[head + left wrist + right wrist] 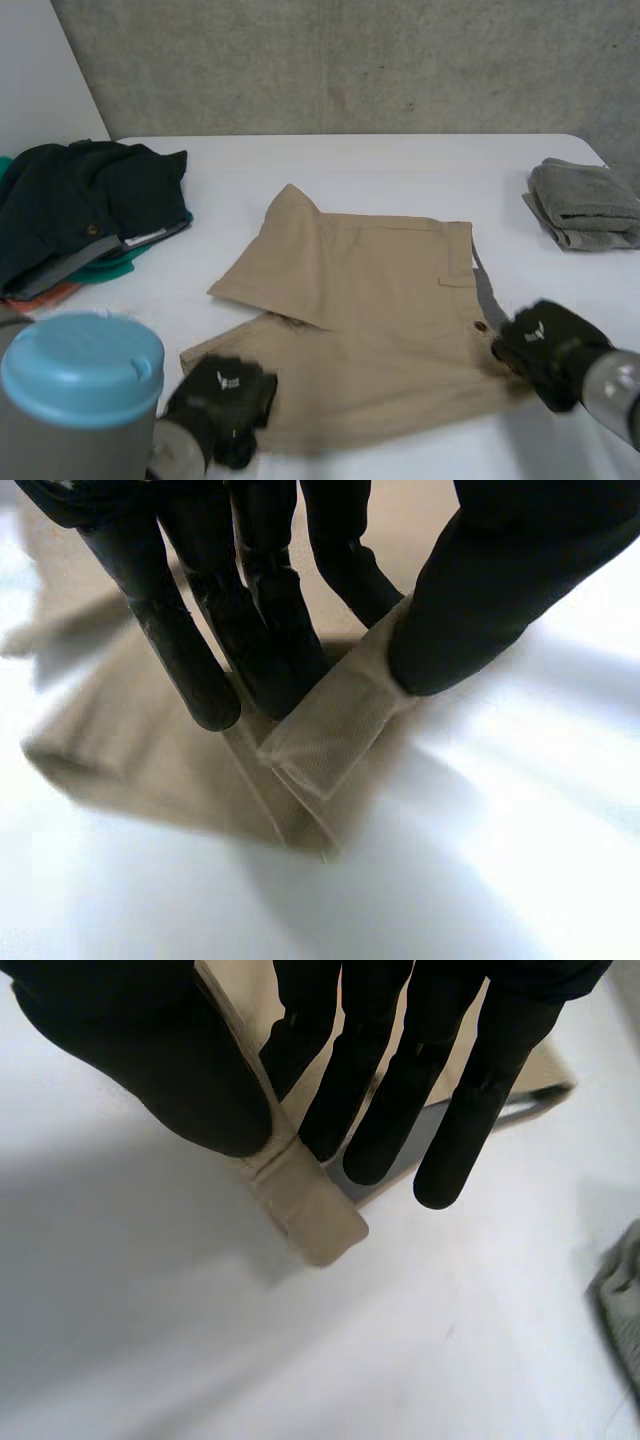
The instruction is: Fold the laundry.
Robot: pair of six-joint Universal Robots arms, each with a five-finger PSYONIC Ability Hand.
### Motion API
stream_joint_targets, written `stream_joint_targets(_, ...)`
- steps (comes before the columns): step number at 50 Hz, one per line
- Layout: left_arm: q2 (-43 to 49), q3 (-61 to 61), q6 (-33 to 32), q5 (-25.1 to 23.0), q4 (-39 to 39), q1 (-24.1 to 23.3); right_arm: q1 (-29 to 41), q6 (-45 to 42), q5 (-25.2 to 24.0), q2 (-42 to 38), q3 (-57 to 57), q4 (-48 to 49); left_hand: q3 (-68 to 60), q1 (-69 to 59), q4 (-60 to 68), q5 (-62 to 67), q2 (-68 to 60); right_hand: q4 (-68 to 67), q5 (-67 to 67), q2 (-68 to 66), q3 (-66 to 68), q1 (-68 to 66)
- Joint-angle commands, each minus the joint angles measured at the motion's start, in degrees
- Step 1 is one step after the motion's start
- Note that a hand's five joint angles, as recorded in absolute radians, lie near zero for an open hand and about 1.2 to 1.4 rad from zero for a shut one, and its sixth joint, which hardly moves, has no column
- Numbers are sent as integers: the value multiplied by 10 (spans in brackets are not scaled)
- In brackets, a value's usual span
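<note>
Tan shorts (370, 330) lie in the middle of the table, one leg folded back over the other. My left hand (222, 402) is at the near left leg hem; its thumb and fingers (260, 630) pinch a hem corner (330, 735) of the tan shorts. Over at the near right, my right hand (545, 345) sits at the waistband corner by the button. There its thumb (170, 1070) and fingers pinch the waistband end (305, 1210) of the tan shorts.
A pile of dark green, teal and orange clothes (85, 215) lies at the left edge of the white table (400, 170). A folded grey garment (585, 203) rests at the far right. A grey concrete wall stands behind the table.
</note>
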State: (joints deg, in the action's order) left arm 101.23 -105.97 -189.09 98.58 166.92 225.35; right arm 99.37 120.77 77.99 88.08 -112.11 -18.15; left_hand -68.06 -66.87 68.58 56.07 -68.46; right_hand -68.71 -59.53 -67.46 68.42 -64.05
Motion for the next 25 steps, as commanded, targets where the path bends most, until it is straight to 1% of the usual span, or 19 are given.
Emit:
stream_joint_targets(1, -23, 3, -10, -5, -177, -100, -80, -117, -24, 56, -36, -102, -119, -131, 114, 139, -115, -113, -105, -125, 116, -159)
stream_joint_targets(4, -20, 21, -11, -1, -161, -92, -98, -115, -49, 55, -36, -100, -119, -131, 114, 139, -115, -113, -105, -125, 116, -159)
stream_joint_targets(7, -12, 47, -16, 1, -114, -67, -103, -113, -69, 52, -38, -99, -119, -131, 114, 139, -115, -113, -105, -125, 116, -159)
stream_joint_targets(8, 2, 65, -27, 3, -89, -51, -102, -113, -74, 49, -38, -96, -119, -131, 114, 139, -115, -113, -105, -125, 116, -159)
stream_joint_targets(10, 26, 88, -46, 5, -65, -35, -100, -106, -85, 40, -36, -86, -119, -131, 114, 139, -115, -113, -105, -125, 116, -159)
stream_joint_targets(11, 37, 100, -58, 7, -54, -26, -96, -94, -92, 29, -29, -64, -119, -131, 114, 139, -115, -113, -105, -125, 116, -159)
stream_joint_targets(12, 59, 126, -82, 13, -30, -12, -95, -85, -93, 22, -24, -51, -119, -131, 114, 139, -115, -113, -105, -125, 116, -159)
stream_joint_targets(15, 87, 167, -116, 23, 6, 4, -94, -34, -82, -9, 12, 9, -119, -131, 114, 139, -115, -113, -105, -125, 116, -159)
stream_joint_targets(16, 110, 200, -137, 30, 36, 17, -92, -19, -78, -17, 21, 24, -119, -131, 114, 139, -115, -113, -105, -125, 116, -159)
stream_joint_targets(19, 149, 252, -167, 38, 91, 36, -76, 39, -65, -46, 60, 81, -119, -131, 114, 139, -115, -113, -105, -125, 116, -159)
stream_joint_targets(20, 177, 287, -188, 37, 127, 47, -71, 52, -63, -53, 70, 97, -119, -131, 114, 139, -115, -113, -105, -125, 116, -159)
stream_joint_targets(23, 222, 343, -222, 36, 183, 67, -42, 90, -50, -91, 113, 167, -119, -131, 114, 139, -115, -113, -105, -125, 116, -159)
stream_joint_targets(24, 251, 380, -245, 33, 222, 80, -33, 97, -46, -105, 123, 186, -119, -131, 114, 139, -115, -113, -105, -125, 116, -159)
stream_joint_targets(25, 268, 399, -256, 31, 239, 84, -26, 104, -42, -119, 135, 205, -119, -131, 114, 139, -115, -113, -105, -125, 116, -159)
